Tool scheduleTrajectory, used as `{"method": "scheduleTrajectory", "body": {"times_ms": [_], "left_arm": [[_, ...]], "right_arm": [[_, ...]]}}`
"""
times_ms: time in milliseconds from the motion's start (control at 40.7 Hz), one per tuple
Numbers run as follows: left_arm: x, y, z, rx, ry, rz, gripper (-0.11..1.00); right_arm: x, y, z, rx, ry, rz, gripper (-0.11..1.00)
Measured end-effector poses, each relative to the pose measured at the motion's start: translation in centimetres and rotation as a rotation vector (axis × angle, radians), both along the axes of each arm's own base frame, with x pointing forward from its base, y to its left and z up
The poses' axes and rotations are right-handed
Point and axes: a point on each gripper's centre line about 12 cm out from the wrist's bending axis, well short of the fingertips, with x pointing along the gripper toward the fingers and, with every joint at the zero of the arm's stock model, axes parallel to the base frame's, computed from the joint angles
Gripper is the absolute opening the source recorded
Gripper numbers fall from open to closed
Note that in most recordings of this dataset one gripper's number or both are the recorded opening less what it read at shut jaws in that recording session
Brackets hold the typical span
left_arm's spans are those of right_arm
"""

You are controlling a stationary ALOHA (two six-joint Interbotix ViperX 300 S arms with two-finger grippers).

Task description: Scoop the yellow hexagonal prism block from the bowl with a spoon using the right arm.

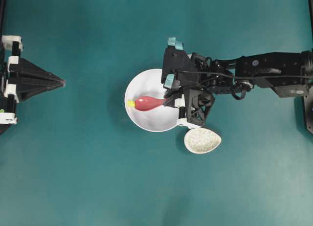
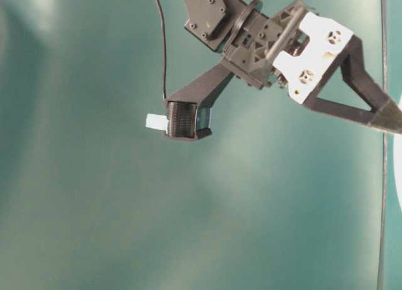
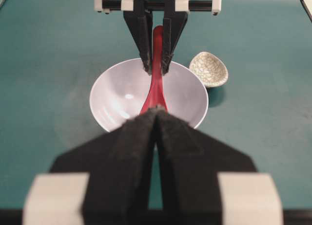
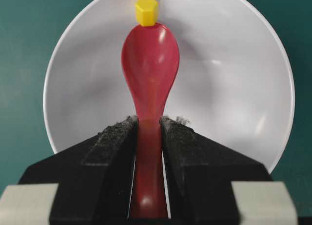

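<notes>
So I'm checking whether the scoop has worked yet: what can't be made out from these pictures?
- Yellow block: it sits at the tip of the spoon, but neither the wrist view nor the overhead shows whether it is on the lip or only against it.
- Left wrist view: the left gripper hides the scoop and the block.
- Table-level view: the bowl is cut off at the right edge.

Block (image 4: 146, 10) seemingly touches spoon (image 4: 150, 64) tip, inside bowl (image 4: 234, 88).
</notes>
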Motion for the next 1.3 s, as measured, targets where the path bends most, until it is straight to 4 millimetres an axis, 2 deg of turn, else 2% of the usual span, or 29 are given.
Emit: {"method": "scheduleTrajectory", "body": {"times_ms": [762,1302], "left_arm": [[0.0,0.0,0.0,0.000,0.000,0.000,0.00],[0.0,0.0,0.0,0.002,0.000,0.000,0.00]], "right_arm": [[-1.1,-0.1,-1.8,-0.012,-0.018,-0.017,0.23],[-1.1,-0.1,-2.4,-0.012,-0.006,-0.018,0.23]]}}
